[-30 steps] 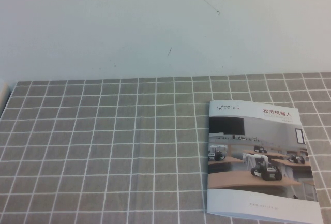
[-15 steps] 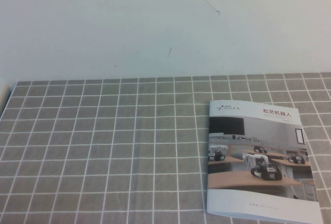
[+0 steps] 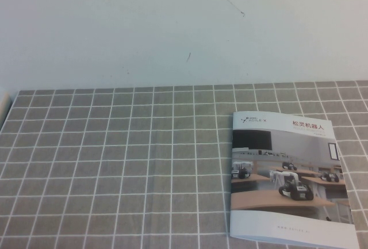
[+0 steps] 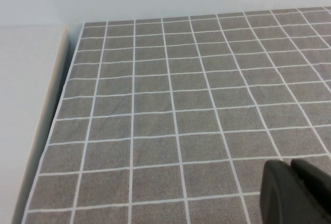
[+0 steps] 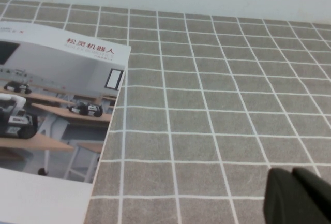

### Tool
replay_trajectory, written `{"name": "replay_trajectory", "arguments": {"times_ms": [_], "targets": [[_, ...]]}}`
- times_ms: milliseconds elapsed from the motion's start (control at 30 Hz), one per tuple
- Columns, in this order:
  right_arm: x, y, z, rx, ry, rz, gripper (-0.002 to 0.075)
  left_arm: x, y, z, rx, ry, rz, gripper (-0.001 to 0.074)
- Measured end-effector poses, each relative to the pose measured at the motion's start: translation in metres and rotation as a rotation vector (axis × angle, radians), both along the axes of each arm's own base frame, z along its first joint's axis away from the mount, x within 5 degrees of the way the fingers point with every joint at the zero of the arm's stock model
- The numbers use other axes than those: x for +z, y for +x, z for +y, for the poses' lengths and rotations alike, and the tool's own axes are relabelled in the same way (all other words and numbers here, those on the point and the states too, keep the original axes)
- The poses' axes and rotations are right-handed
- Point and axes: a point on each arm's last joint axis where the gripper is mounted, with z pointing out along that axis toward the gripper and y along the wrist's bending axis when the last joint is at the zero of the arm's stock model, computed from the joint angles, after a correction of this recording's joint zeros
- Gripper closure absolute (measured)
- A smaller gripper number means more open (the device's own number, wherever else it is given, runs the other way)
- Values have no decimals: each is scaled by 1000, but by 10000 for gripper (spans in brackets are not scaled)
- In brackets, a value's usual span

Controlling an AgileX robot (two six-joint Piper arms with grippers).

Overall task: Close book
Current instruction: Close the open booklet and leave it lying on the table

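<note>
A thin book (image 3: 287, 177) lies flat and closed on the right side of the checked cloth, front cover up, showing a photo of robots on desks and a white band with Chinese text. The right wrist view shows the same book (image 5: 51, 110) off to the side of my right gripper (image 5: 292, 175), which is shut, empty and apart from it. My left gripper (image 4: 289, 166) is shut and empty above bare cloth far from the book. Neither arm shows in the high view.
A grey tablecloth (image 3: 115, 157) with white grid lines covers the table up to a pale wall (image 3: 172, 25). A white table edge (image 4: 31, 110) borders the cloth on the left.
</note>
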Motion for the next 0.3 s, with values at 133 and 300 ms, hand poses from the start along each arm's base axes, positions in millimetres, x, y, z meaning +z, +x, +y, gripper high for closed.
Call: {"name": "replay_trajectory", "arguments": {"times_ms": [133,300], "targets": [[-1,0,0,0,1,2,729,0,0,0,0,0,0,738],[0,0,0,0,1,0,729,0,0,0,6,0,0,738]]}}
